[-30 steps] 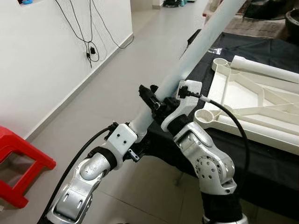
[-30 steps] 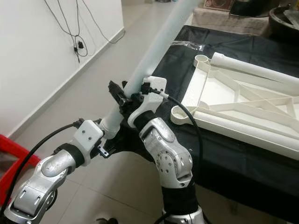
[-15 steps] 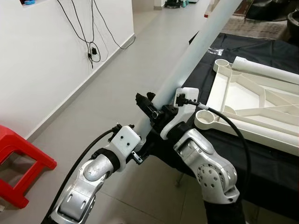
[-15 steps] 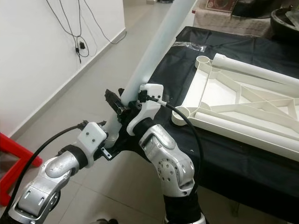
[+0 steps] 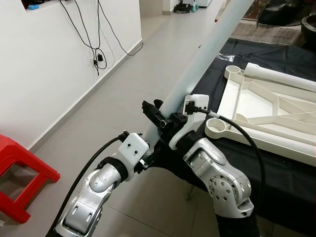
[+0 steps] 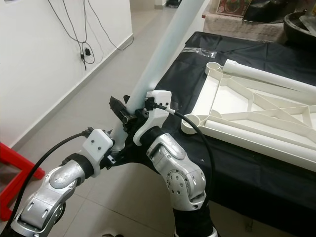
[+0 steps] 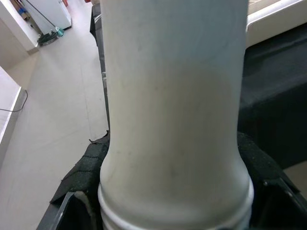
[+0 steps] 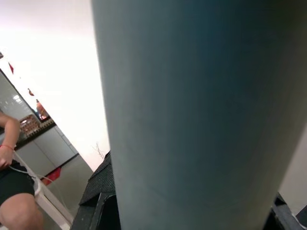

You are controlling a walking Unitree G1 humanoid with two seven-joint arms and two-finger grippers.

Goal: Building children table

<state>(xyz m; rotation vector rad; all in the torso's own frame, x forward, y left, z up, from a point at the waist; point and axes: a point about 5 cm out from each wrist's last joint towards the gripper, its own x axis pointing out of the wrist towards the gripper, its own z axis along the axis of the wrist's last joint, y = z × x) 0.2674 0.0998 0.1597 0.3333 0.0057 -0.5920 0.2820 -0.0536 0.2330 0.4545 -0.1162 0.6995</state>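
Observation:
A long white table leg (image 5: 202,54) slants up and away from me, its lower end held between both arms. My left gripper (image 5: 146,157) is shut on the leg's lower end, and the leg (image 7: 172,110) runs between its black fingers (image 7: 79,179). Just above it, my right gripper (image 5: 165,118) is shut on the same leg (image 8: 192,110). The upturned white tabletop (image 5: 266,116) lies on a black-covered surface (image 5: 281,168) to the right, with round corner sockets (image 5: 216,127) and another white leg (image 5: 279,77) lying along its far edge.
A red stool (image 5: 19,175) stands on the tiled floor at lower left. Black cables (image 5: 96,44) hang down the white wall on the left. A seated person's arm and leg (image 8: 12,187) appear in the right wrist view.
The camera has shifted slightly, so the tabletop sits a little lower and nearer. Both grippers keep their hold on the leg, which stays at about the same slant.

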